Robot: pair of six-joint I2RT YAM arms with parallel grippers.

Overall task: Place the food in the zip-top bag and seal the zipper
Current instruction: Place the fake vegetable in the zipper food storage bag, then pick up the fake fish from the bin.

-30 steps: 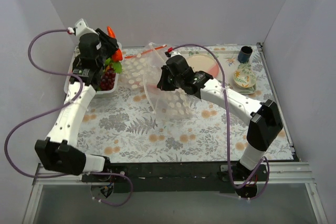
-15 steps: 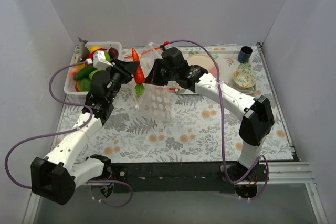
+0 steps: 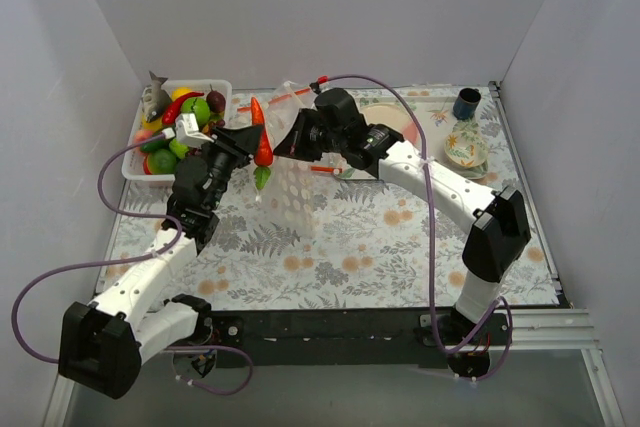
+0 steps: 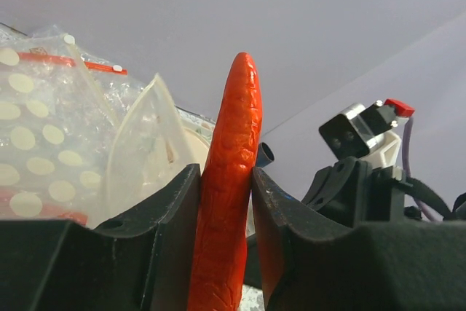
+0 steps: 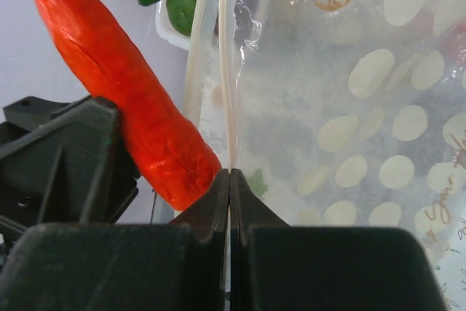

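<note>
My left gripper (image 3: 252, 150) is shut on a red chilli (image 3: 259, 134), one piece of the food, held upright just left of the zip-top bag (image 3: 297, 192). In the left wrist view the chilli (image 4: 231, 151) stands between both fingers (image 4: 175, 209), with the dotted bag (image 4: 44, 143) and its red zipper (image 4: 44, 58) behind. My right gripper (image 3: 288, 144) is shut on the bag's clear mouth edge (image 5: 227, 107) and holds it up. The chilli (image 5: 109, 71) hangs just left of that edge. The remaining food (image 3: 178, 112) fills the white basket.
The white slatted basket (image 3: 135, 165) stands at the back left. A pink plate (image 3: 395, 122) lies behind the right arm. A dark cup (image 3: 466, 103) and a patterned bowl (image 3: 465, 147) stand at the back right. Grey walls close in three sides.
My left arm has swung from over the basket to the bag's mouth, carrying the chilli. My right gripper has lifted the bag's edge up and toward the left.
</note>
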